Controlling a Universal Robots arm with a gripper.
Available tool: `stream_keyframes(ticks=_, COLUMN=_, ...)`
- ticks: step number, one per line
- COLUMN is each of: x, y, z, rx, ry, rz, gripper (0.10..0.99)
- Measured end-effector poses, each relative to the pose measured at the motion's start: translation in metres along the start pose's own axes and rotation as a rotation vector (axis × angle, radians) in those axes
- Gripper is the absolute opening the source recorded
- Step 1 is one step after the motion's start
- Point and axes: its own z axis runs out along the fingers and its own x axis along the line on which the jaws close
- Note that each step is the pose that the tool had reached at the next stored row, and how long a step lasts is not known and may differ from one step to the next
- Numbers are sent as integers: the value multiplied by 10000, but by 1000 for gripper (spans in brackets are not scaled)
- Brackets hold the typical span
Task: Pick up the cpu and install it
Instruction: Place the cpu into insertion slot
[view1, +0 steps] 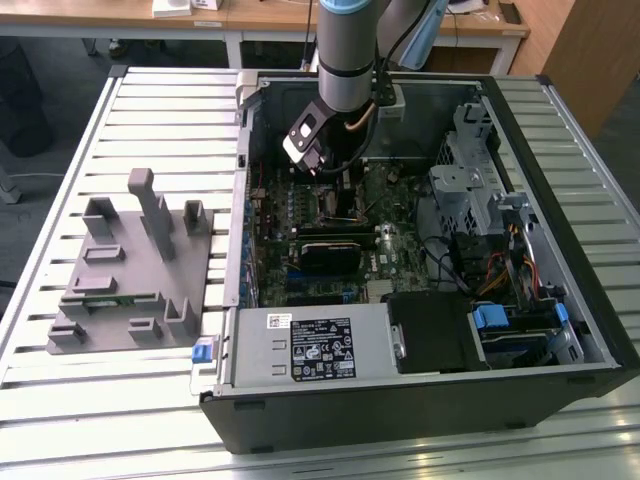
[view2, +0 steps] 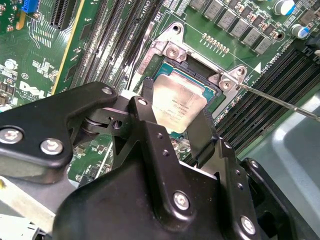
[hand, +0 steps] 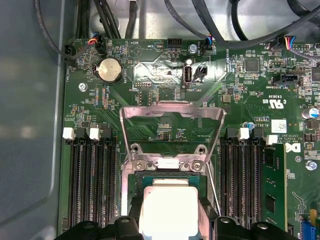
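Right, the gripper has its black fingers clamped on two opposite edges of the cpu, a flat silver square over the socket; whether it is seated cannot be told. The bare-metal load plate stands hinged up just past it. The green motherboard carries white print, and black memory slots flank both sides. Farther out, a white label sits inside the black case.

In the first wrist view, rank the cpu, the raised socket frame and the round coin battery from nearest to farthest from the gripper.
1. cpu, held in the gripper.
2. socket frame, hinged open just beyond the cpu.
3. coin battery, farthest, well past the frame near the motherboard edge.
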Motion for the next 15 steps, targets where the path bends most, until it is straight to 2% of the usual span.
stream_keyframes(ticks=7, x=0, y=0, z=1, rx=0, ry=1, rz=0, gripper=533)
stream_keyframes(ticks=8, x=0, y=0, z=1, rx=0, ry=1, rz=0, gripper=596)
stream_keyframes(ticks=15, x=0, y=0, z=2, rx=0, ry=0, rz=-1, gripper=596)
